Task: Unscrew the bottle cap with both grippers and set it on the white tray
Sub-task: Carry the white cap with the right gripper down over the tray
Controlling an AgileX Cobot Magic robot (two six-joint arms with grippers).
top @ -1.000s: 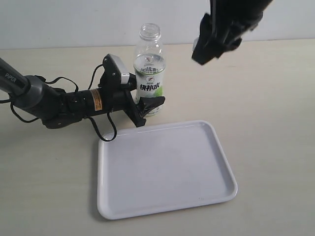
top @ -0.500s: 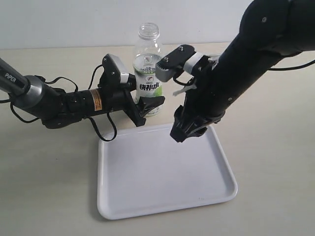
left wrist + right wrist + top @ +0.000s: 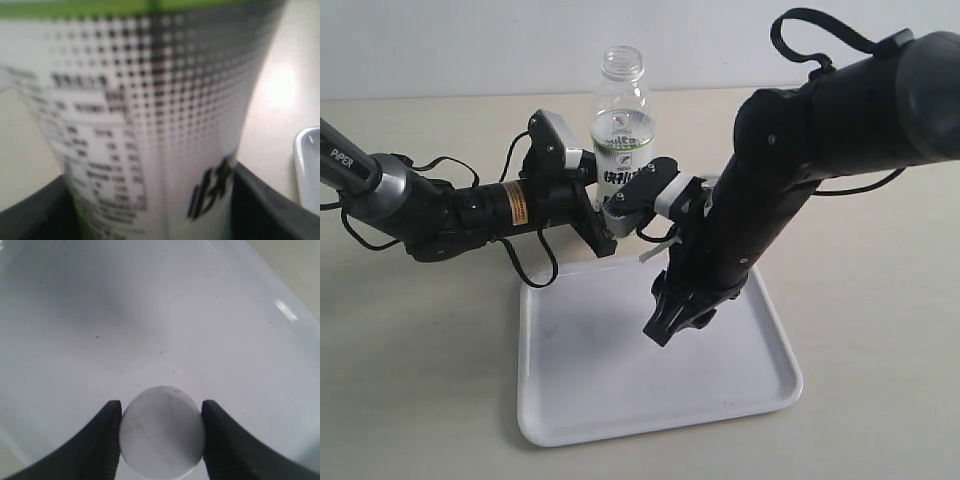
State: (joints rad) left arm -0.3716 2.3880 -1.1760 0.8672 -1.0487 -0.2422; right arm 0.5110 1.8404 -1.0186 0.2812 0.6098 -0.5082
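Observation:
The clear bottle [image 3: 623, 130] stands upright behind the white tray [image 3: 580, 390], its neck bare with no cap on it. My left gripper [image 3: 615, 222] is shut on the bottle's labelled lower body; the label [image 3: 150, 125] fills the left wrist view between both black fingers [image 3: 260, 200]. My right gripper [image 3: 665, 325] points down over the tray's middle. In the right wrist view it is shut on the round white bottle cap [image 3: 162, 432], a finger [image 3: 100, 440] pressed against each side, with the tray floor [image 3: 150, 315] just below.
The tray lies on a beige table [image 3: 880, 260]. The left arm's cables [image 3: 525, 262] trail on the table beside the tray's far left corner. A tray corner [image 3: 307, 165] shows at the edge of the left wrist view.
The right arm has come down from high up to the right of the bottle to low over the tray's middle, carrying the cap. The left gripper and the bottle have stayed still.

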